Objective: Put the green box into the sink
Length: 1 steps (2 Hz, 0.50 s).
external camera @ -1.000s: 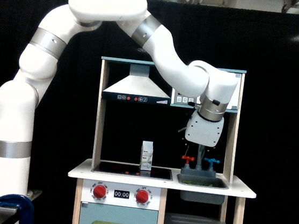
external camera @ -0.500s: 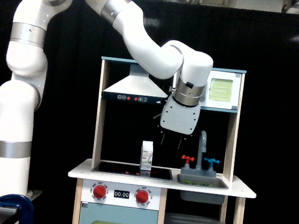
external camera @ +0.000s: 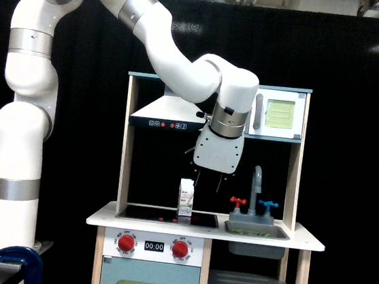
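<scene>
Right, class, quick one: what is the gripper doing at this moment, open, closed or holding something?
The gripper: open and empty, hanging above the stovetop beside the white carton.

One camera only, off my arm, looking straight and level at the front of the toy kitchen (external camera: 205,233) from a middling distance. It's far enough back to take in my whole arm: base column at the exterior view's left, shoulder cut by the top edge, my gripper (external camera: 209,183) near centre. The frame's bottom edge crops the kitchen below its counter. Black backdrop fills the rear. No second view to share anything with.
</scene>
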Motion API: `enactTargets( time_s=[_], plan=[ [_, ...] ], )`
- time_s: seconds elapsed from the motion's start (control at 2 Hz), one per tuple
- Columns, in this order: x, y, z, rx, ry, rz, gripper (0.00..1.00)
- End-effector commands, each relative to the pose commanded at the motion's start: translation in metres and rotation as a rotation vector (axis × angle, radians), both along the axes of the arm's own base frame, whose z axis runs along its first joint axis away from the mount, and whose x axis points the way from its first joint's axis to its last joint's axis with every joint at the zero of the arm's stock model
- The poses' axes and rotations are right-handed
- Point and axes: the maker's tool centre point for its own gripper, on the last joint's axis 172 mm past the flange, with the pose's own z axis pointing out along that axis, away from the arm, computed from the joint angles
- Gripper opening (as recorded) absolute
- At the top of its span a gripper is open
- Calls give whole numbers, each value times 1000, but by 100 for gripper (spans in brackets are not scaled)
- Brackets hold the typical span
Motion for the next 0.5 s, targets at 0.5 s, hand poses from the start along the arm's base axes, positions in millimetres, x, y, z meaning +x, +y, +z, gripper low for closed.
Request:
enactTargets(
  time_s=[0.5],
  plan=[
    [8,3,4,0,0,0,100]
  ],
)
